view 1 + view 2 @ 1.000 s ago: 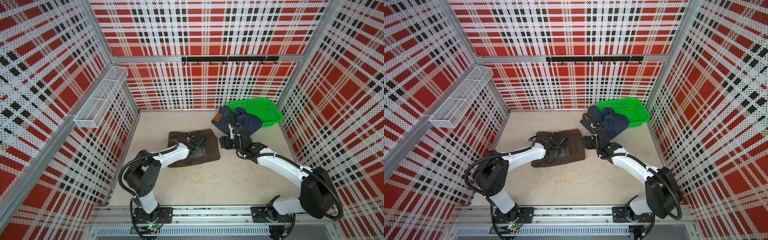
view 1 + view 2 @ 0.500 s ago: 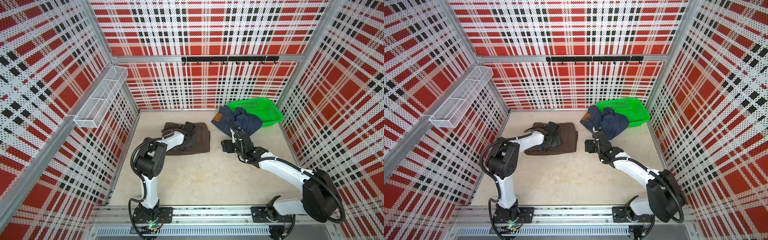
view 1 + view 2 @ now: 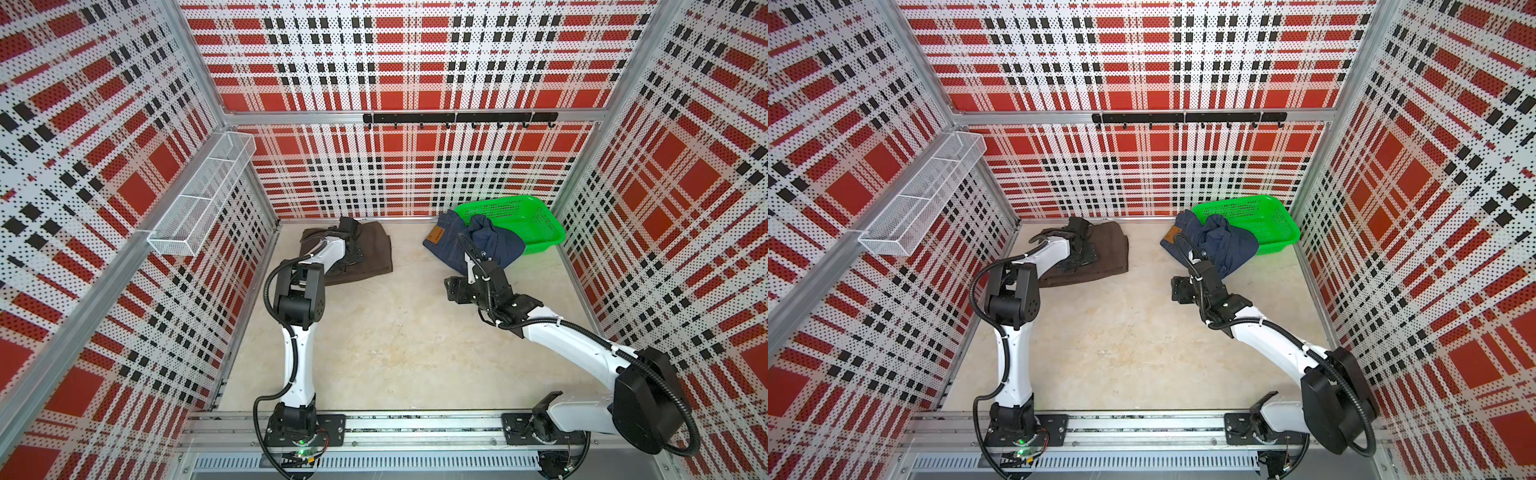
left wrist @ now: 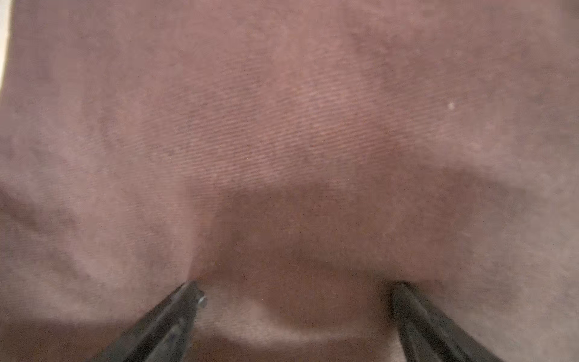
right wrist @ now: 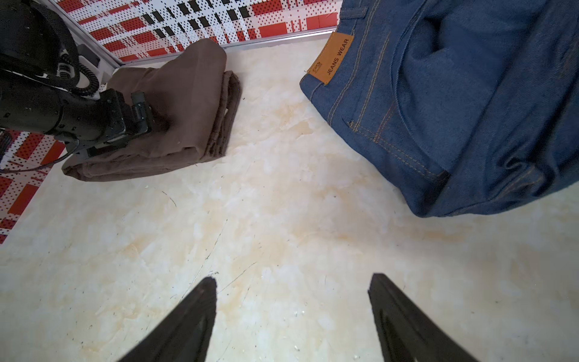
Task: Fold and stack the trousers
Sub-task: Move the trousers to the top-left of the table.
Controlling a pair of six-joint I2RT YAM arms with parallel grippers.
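Note:
The dark brown trousers (image 3: 374, 249) (image 3: 1108, 249) lie folded at the far left of the table, near the back wall. My left gripper (image 3: 356, 258) (image 3: 1083, 259) (image 4: 297, 288) rests on top of them, open, both fingertips (image 4: 194, 290) pressed into the fabric (image 4: 282, 125). The blue denim trousers (image 3: 469, 249) (image 3: 1223, 249) (image 5: 454, 109) lie crumpled at the far right, tan patch (image 5: 332, 58) up, one end draped over the basket's edge. My right gripper (image 3: 453, 291) (image 3: 1177, 291) (image 5: 293, 280) hangs open over bare table just in front of the denim, holding nothing.
A green plastic basket (image 3: 540, 226) (image 3: 1273, 222) stands in the far right corner. A white wire shelf (image 3: 203, 199) hangs on the left wall and a black hook rail (image 3: 457, 118) on the back wall. Plaid walls close in three sides.
The left gripper has slid the folded brown trousers away from mid-table toward the far left corner, its arm stretching out. The right gripper has stayed almost where it was.

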